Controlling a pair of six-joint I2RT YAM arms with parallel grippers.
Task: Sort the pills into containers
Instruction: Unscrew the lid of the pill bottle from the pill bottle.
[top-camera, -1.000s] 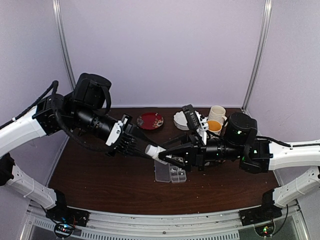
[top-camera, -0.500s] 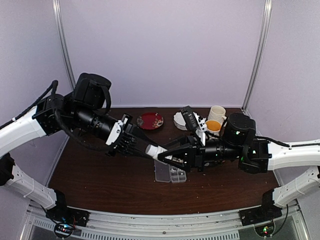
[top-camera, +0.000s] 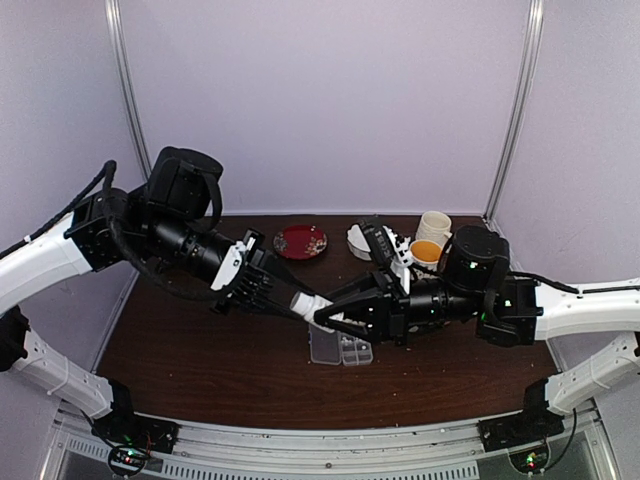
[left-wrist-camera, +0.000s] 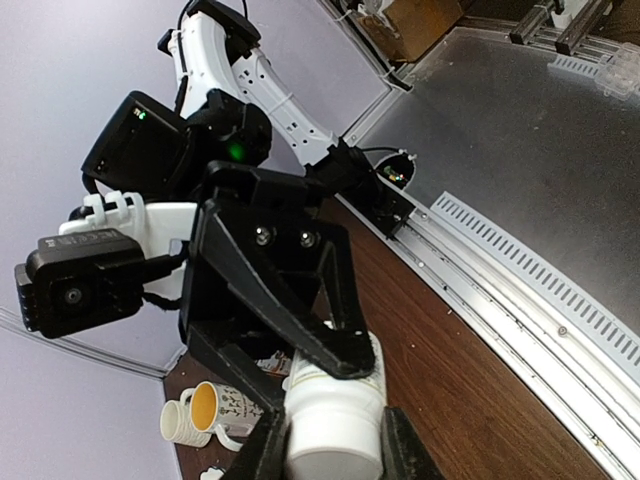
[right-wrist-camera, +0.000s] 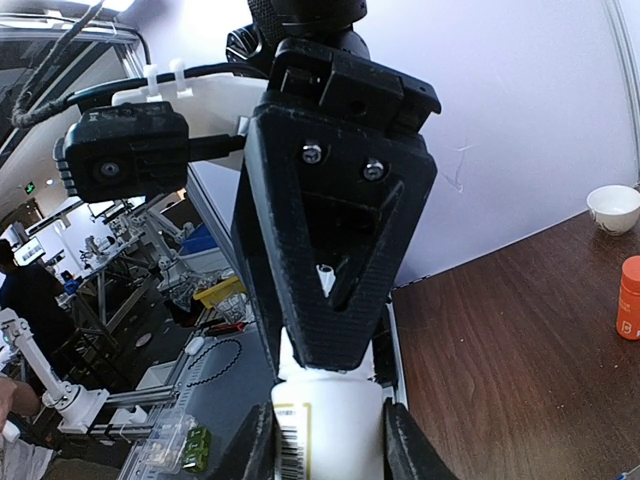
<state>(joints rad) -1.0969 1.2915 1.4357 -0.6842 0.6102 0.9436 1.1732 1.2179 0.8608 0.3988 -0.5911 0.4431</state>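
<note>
**Both arms hold one bottle over the open pill box**

Bench (top-camera: 200, 370): dark wood, carries everything.

Left fingers (top-camera: 283, 297) (left-wrist-camera: 266, 455): closed snug on one end of a white bottle (top-camera: 308, 303) (left-wrist-camera: 335, 430) (right-wrist-camera: 325, 440), high above the pill box. Right fingers (top-camera: 336, 318) (right-wrist-camera: 254, 446): closed on the other end of the same bottle, facing the left ones. Neither has spare opening.

Pill box (top-camera: 325, 348): flat on the bench well below the bottle, clear lid swung open toward the left arm's side, cells (top-camera: 356, 350) facing up. Its long axis is too small to call. My guess is light, stiff thin plastic that skids if bumped. Take it by the outer walls, not the lid.

Bottle: long axis runs from one set of fingers to the other, near level, dipping a bit toward the pill box. The label with its barcode is at the right-fingers end. Which end is the cap, cannot tell. Likely light, rigid and smooth, so slippery. Grip around the body.

Pills: none clearly visible, too small. The cells show pale specks I cannot identify. Judged tiny, light and prone to rolling, so pour them rather than pinch.
</note>
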